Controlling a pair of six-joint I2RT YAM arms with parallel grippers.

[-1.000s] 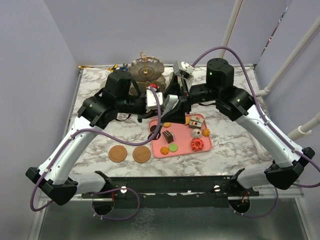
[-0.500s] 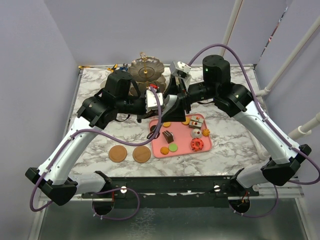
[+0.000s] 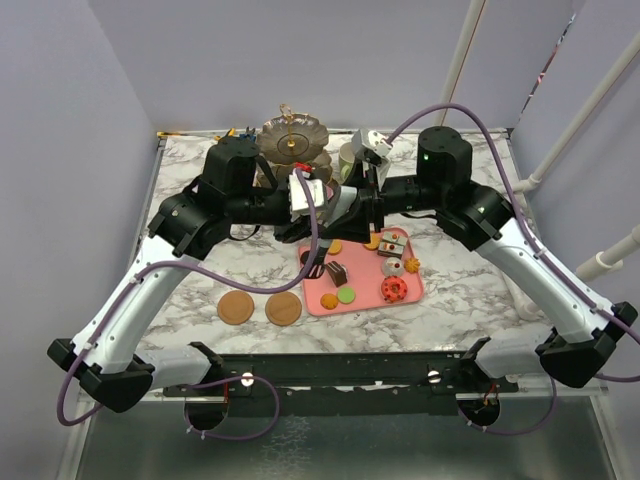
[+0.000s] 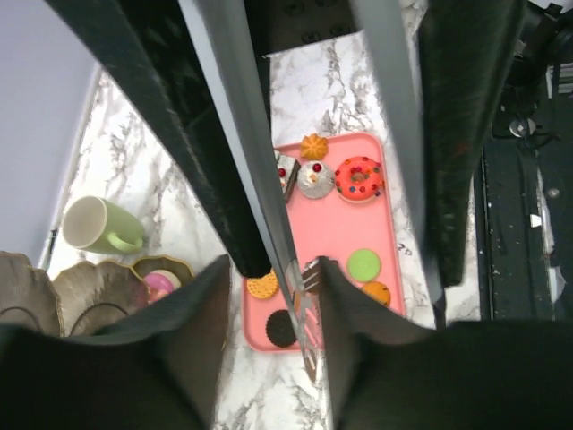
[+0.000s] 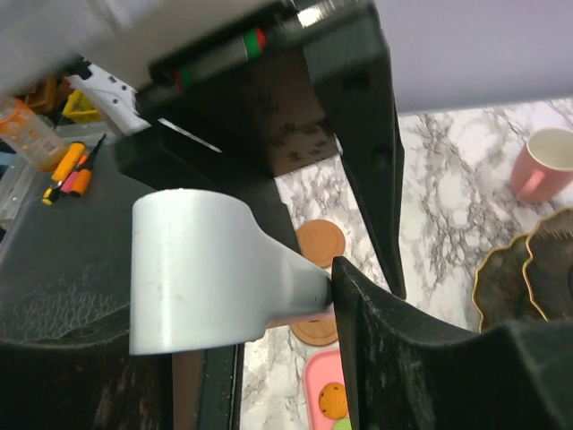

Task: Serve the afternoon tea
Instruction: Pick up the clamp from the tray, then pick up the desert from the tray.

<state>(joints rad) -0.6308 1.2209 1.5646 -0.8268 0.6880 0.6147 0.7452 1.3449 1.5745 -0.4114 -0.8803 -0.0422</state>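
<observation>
Grey tongs (image 4: 303, 296) hang over the pink tray (image 3: 365, 300) of toy pastries (image 4: 358, 177). My left gripper (image 4: 269, 287) stands open around the blades, which lean on one finger with a gap at the other. My right gripper (image 5: 260, 287) is shut on the tongs' wide grey handle (image 5: 206, 269), which presses against one finger and covers the other. The two grippers meet above the tray's far left corner (image 3: 340, 205). The dark tiered stand (image 3: 293, 140) is at the back, with the pale-green mug (image 3: 347, 157) beside it and the pink mug (image 5: 546, 166) near it. Two coasters (image 3: 236, 307) lie front left.
Blue-handled pliers (image 3: 235, 133) lie at the table's back edge, left of the stand. A small pink pastry (image 4: 159, 285) sits on the stand's lowest tier. Both forearms cross the middle of the table above the tray.
My left gripper has opened off the tongs while the right jaws have narrowed onto the handle. The right arm has shifted slightly right, and the green mug now shows behind it.
</observation>
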